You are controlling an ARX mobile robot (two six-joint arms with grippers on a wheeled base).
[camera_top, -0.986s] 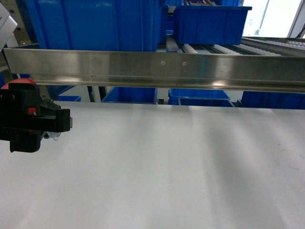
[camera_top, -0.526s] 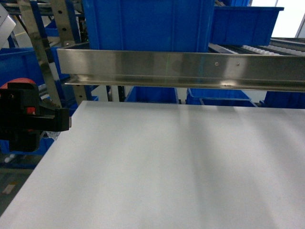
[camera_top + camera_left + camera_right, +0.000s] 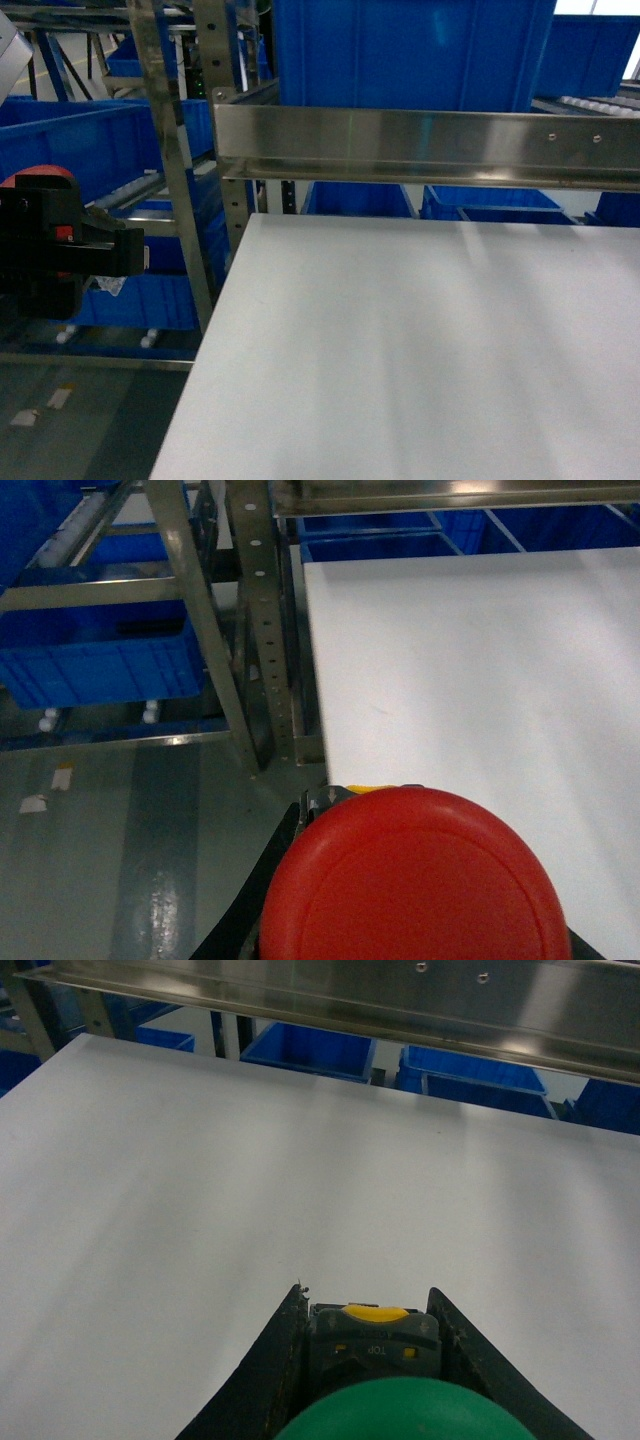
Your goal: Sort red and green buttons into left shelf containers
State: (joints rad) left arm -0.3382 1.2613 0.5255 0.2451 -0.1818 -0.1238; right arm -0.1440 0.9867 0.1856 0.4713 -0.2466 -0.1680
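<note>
My left gripper [image 3: 125,252] hangs at the far left of the head view, off the white table's left edge and over the floor. It is shut on the red button [image 3: 412,883], whose red cap [image 3: 40,177] fills the bottom of the left wrist view and hides most of the fingers. My right gripper [image 3: 371,1305] is shut on the green button [image 3: 400,1415], with both black fingers [image 3: 277,1360] pressed against its grey switch block [image 3: 373,1336], above the white table [image 3: 250,1160]. A blue left shelf container [image 3: 70,135] sits on the left rack. The right gripper is out of the head view.
Steel rack uprights [image 3: 180,180] stand between my left gripper and the table's left edge [image 3: 215,330]. A steel rail [image 3: 430,145] crosses over the table's far side, with blue bins [image 3: 410,50] above and below it. A lower blue bin [image 3: 100,665] sits near the grey floor [image 3: 120,860].
The head view has swung left: the rail and bins slid right, and the table's left edge, left rack and floor came into view. My left gripper keeps its place in the view.
</note>
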